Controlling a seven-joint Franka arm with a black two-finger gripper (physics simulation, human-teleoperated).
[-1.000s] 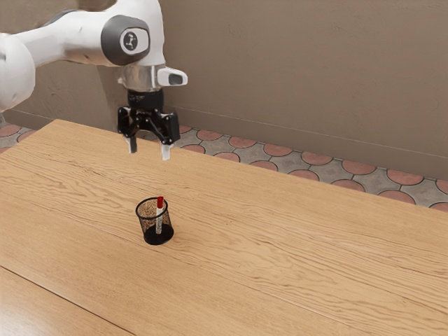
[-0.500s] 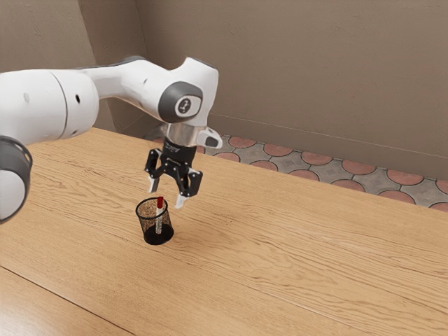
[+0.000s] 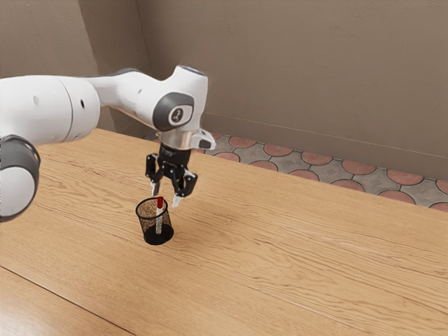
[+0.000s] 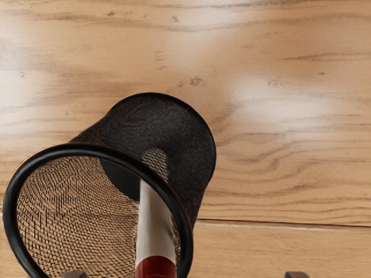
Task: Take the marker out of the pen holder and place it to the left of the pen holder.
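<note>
Exterior view | black two-finger claw [image 3: 166, 195] wide, empty | red-capped white marker [image 3: 159, 203] inside black mesh pen holder [image 3: 154, 239], inward from far edge of wooden counter [image 3: 280, 245] | risk: off-centre descent clips rim, tips holder

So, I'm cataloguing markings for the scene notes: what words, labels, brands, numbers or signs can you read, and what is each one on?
No text can be read.
Arm: a pale emblem on the round joint cover, too small to make out.
Gripper: faint light marks on its upper body, too small to read.
Marker: no readable print on the white barrel or red end.
Pen holder: no lettering visible on its black mesh.
</note>
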